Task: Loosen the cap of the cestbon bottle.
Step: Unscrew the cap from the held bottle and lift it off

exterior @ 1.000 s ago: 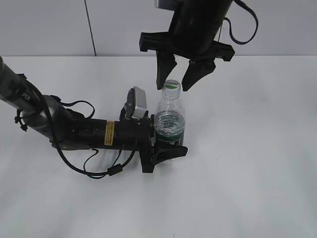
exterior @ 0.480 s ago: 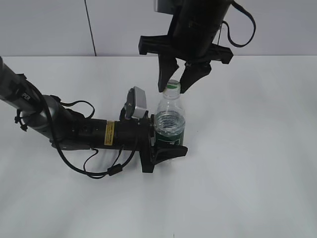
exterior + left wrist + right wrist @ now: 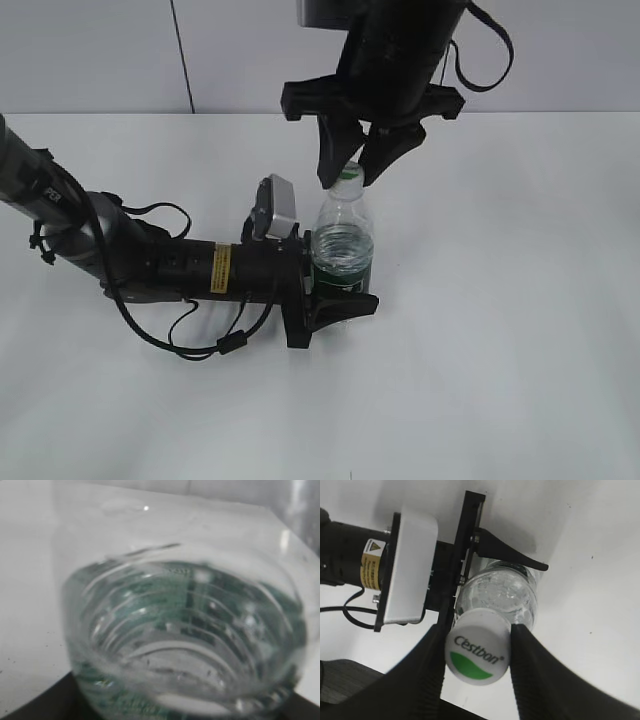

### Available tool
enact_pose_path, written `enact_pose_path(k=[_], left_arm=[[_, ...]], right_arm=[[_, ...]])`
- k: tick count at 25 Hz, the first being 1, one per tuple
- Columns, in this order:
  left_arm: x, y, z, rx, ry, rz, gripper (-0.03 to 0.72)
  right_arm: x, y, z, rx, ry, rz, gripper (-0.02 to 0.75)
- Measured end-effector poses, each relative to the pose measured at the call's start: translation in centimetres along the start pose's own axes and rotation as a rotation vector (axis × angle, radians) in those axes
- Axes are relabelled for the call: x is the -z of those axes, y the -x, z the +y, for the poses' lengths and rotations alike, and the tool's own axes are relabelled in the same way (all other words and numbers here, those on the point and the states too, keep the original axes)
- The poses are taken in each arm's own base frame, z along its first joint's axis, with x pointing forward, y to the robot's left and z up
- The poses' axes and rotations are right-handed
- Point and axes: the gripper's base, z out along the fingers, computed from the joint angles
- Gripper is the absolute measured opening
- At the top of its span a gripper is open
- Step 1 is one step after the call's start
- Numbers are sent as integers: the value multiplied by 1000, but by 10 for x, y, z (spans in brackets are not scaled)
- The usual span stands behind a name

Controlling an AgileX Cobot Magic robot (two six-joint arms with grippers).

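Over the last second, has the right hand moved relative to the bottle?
Yes. The right hand has turned a little above the bottle, and its fingers have closed in around the cap; the bottle itself stayed put.

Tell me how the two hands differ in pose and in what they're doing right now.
The left hand lies low along the table and is clamped around the bottle at its green label; the right hand hangs from above, pointing down at the cap. The left hand grips the body; the right hand's fingers flank the cap, contact unclear. Both are black and work on one upright bottle.
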Motion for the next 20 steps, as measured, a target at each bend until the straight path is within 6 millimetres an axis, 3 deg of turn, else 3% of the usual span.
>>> enact_pose_path(k=[11, 20], left_arm=[[1, -1, -1, -12, -9, 6, 425], [1, -1, -1, -13, -11, 6, 425]], right_arm=[[0, 0, 1, 675, 14, -3, 300], [0, 0, 1, 1000, 14, -7, 298]])
